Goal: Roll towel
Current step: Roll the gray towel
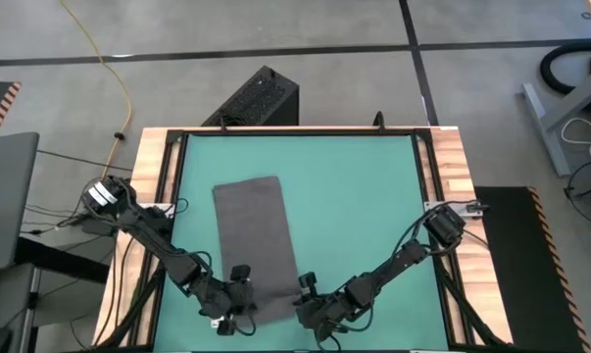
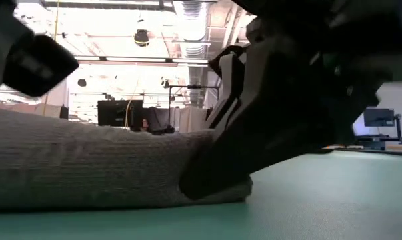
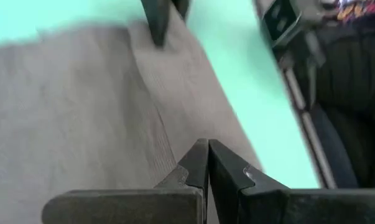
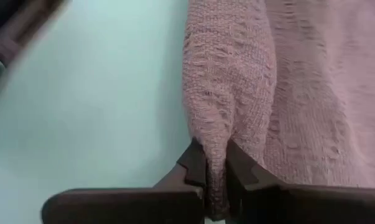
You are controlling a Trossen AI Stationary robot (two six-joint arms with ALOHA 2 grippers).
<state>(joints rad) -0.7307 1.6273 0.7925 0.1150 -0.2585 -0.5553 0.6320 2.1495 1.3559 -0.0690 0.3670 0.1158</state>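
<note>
The towel [image 1: 256, 235] is lying flat on the green bench [image 1: 364, 196], its long axis running away from both arms, while the right pincer [image 4: 215, 168] is pinching its near right corner and the left pincer [image 3: 207, 163], fingers together, is hovering over the near left corner.

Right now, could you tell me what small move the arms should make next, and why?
Probably lift the near end slightly and start turning it over: the right pincer pinches the towel edge, the left pincer is shut at the other corner, and the cloth lies flat, unrolled.
</note>
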